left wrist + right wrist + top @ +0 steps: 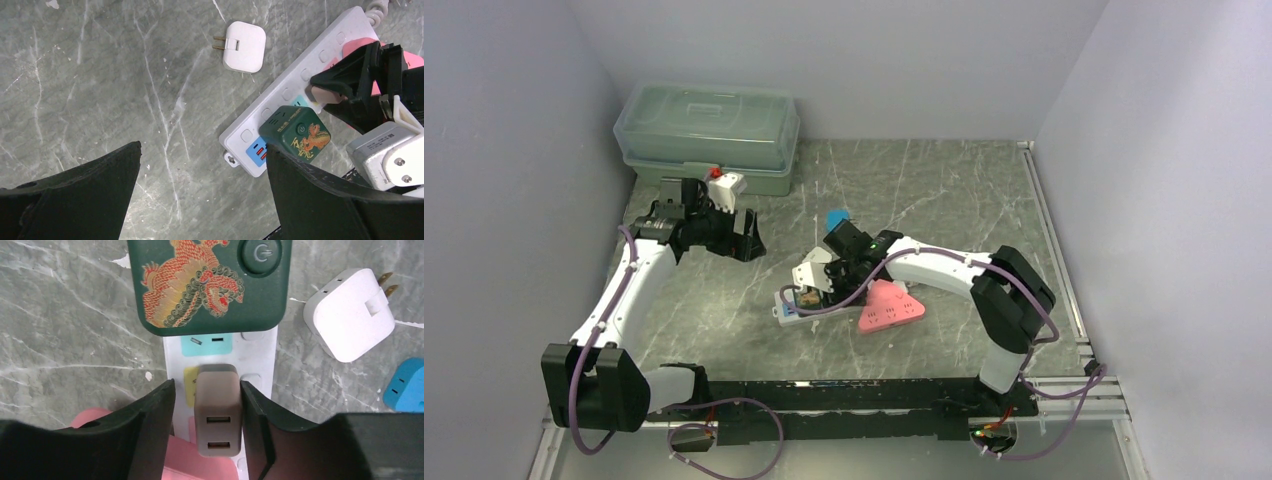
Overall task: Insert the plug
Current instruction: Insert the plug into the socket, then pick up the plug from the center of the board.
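A brown two-port USB plug (217, 410) stands upright on the yellow socket of the white power strip (260, 360). My right gripper (207, 386) straddles it. The right finger touches the plug; a gap shows between the left finger and the plug, so the jaws are slightly open. The left wrist view shows the same plug (320, 93) between the black fingers on the strip (290, 90). A dark green cube adapter (210, 285) with a dragon print sits plugged in at the strip's end. My left gripper (724, 232) is open and empty, high over the back left.
A loose white charger (350, 315) and a blue adapter (407, 385) lie beside the strip. A pink power strip (891, 308) lies under my right wrist. A green lidded box (707, 125) stands at the back left, with my left wrist camera before it.
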